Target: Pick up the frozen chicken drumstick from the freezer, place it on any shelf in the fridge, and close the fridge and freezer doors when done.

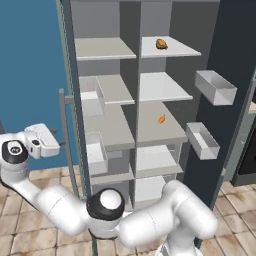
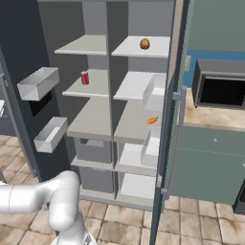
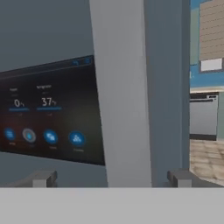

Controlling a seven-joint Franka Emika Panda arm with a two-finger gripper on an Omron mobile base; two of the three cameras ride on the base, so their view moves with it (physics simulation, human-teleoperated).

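The frozen chicken drumstick (image 1: 161, 44) (image 2: 144, 44) lies on the top shelf (image 1: 170, 48) (image 2: 139, 50) of the right column, the fridge. Both doors stand open. I see the freezer door (image 1: 75, 125) (image 2: 19, 52) edge-on at the left, and its black blue-lit panel (image 3: 48, 118) faces the hand view. My gripper (image 1: 59, 144) (image 3: 111, 178) is open on the outer side of that door. Its fingertips (image 3: 39, 178) stand either side of the pale vertical handle (image 1: 63, 115) (image 3: 124, 92) without closing on it. The fridge door (image 1: 232, 45) (image 2: 167, 143) hangs open on the right.
An orange carrot-like piece (image 1: 161, 119) (image 2: 151, 120) lies on a lower fridge shelf. A red can (image 2: 84, 78) stands on a freezer shelf. Pale bins (image 1: 215, 87) (image 2: 38, 82) hang inside the doors. A microwave (image 2: 220, 91) sits on the counter to the right.
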